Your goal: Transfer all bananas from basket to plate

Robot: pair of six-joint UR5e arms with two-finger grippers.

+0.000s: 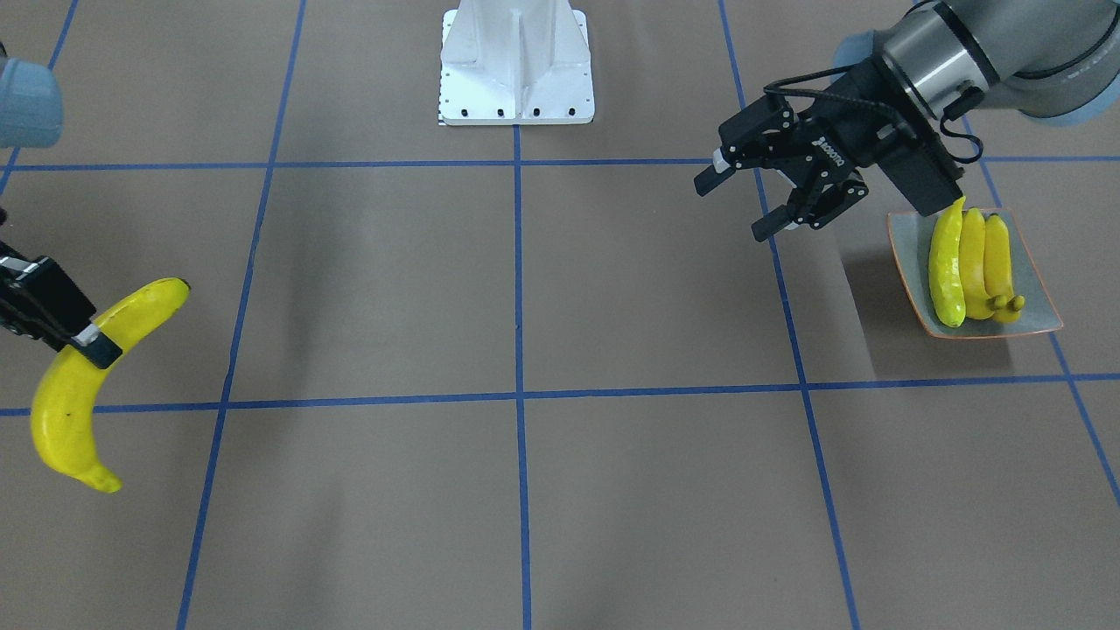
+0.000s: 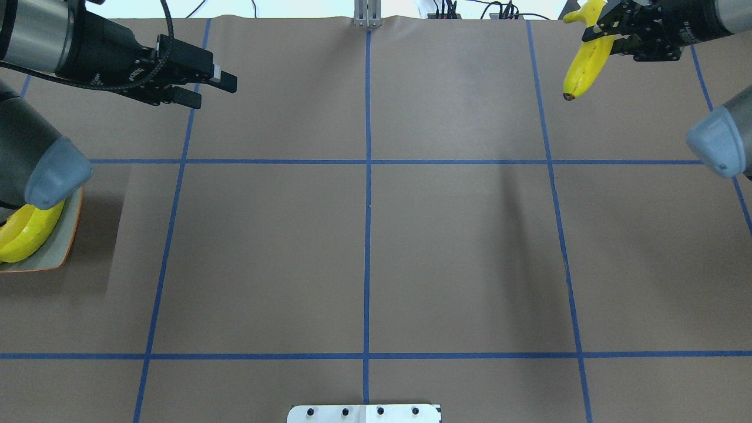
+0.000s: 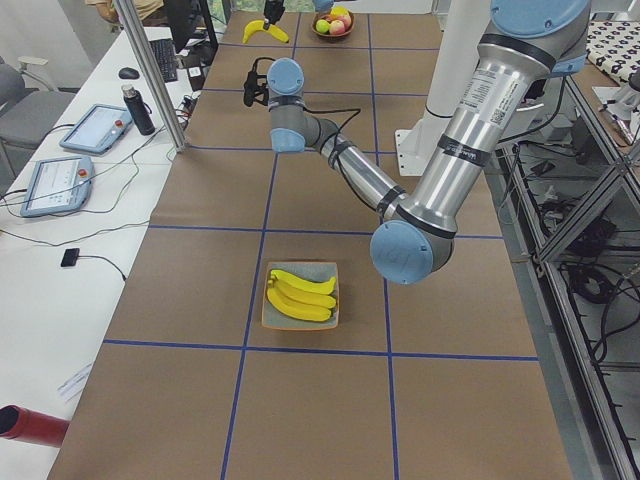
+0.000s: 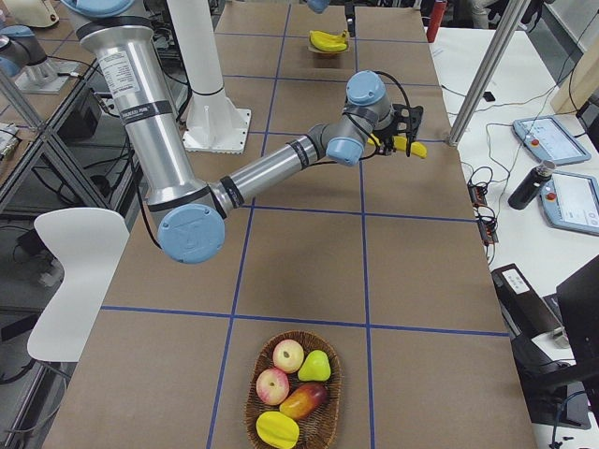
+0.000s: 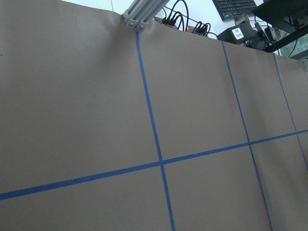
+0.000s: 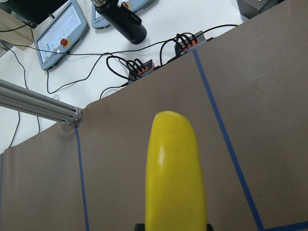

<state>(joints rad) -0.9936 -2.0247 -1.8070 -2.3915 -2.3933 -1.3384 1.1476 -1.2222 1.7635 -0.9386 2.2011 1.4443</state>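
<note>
My right gripper (image 1: 92, 341) is shut on one yellow banana (image 1: 96, 376) at its middle and holds it in the air above the far right of the table; the banana also shows in the overhead view (image 2: 587, 56) and fills the right wrist view (image 6: 175, 173). Three bananas (image 1: 971, 262) lie side by side on the square grey-green plate (image 1: 1037, 311) at the table's left end. My left gripper (image 1: 733, 208) is open and empty, raised beside the plate toward the table's middle (image 2: 214, 93). The wicker basket (image 4: 251, 393) at the right end holds several other fruits.
The white robot base (image 1: 516, 61) stands at the table's near middle. An aluminium post (image 3: 150, 70), a dark bottle (image 3: 137, 108) and tablets (image 3: 90, 125) stand beyond the far edge. Blue tape lines cross the brown table.
</note>
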